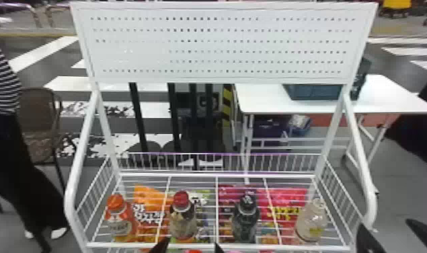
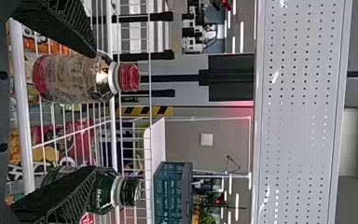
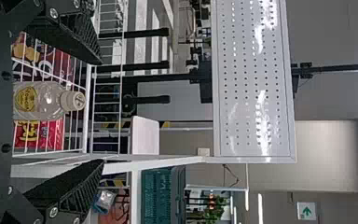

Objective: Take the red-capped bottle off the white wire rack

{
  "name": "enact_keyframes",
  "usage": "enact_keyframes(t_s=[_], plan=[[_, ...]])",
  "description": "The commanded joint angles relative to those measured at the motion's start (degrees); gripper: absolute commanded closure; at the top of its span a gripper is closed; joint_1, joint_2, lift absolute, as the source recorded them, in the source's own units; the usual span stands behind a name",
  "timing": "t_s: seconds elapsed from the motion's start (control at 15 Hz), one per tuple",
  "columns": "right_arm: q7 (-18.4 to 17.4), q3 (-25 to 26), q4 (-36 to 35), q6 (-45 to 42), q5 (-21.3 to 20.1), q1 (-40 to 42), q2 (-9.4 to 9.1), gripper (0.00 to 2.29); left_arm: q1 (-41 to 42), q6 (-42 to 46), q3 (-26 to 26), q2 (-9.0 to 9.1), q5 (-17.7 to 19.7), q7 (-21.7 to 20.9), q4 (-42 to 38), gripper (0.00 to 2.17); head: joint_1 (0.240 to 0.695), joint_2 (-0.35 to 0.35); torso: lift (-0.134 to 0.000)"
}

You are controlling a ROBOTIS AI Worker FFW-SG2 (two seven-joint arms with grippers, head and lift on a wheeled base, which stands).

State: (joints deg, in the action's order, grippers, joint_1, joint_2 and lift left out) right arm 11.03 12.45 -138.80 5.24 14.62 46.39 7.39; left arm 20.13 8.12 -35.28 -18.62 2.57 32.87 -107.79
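The red-capped bottle [image 1: 183,218] stands upright on the white wire rack [image 1: 205,245], second from the left in the row. At the bottom edge, in front of and slightly right of that bottle, my left gripper [image 1: 189,249] is open with nothing held. In the left wrist view the red-capped bottle [image 2: 77,78] lies beyond the spread fingers of my left gripper [image 2: 94,111], near one of them. My right gripper [image 1: 390,232] is at the rack's right corner, and in the right wrist view the right gripper [image 3: 102,112] is open and holds nothing.
An orange-capped bottle [image 1: 119,217], a dark-capped bottle [image 1: 246,217] and a clear bottle [image 1: 311,220] share the upper shelf. Colourful snack bags [image 1: 150,208] lie below the wires. White side tubes [image 1: 360,151] and a perforated panel [image 1: 219,43] frame the rack.
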Motion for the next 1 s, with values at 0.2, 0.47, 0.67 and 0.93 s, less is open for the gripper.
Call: enact_keyframes(t_s=[0.2, 0.47, 0.67, 0.93], plan=[[0.3, 0.0, -0.4, -1.1, 0.0, 1.0, 0.00, 0.14, -4.7, 0.0, -0.1, 1.31, 2.5, 0.7, 5.9, 0.04, 0.499, 0.000, 0.000], [0.5, 0.2, -0.9, -1.2, 0.1, 1.4, 0.00, 0.14, -7.6, -0.2, -0.1, 1.84, 4.5, 0.6, 9.9, 0.06, 0.499, 0.000, 0.000], [0.5, 0.4, -0.9, -1.2, 0.2, 1.4, 0.17, 0.14, -9.8, -0.2, -0.1, 2.01, 6.0, 0.2, 12.3, 0.06, 0.499, 0.000, 0.000], [0.5, 1.1, -1.1, -1.2, 0.2, 1.4, 0.35, 0.14, -12.8, -0.2, -0.1, 2.36, 7.6, 0.4, 14.9, 0.06, 0.499, 0.000, 0.000]])
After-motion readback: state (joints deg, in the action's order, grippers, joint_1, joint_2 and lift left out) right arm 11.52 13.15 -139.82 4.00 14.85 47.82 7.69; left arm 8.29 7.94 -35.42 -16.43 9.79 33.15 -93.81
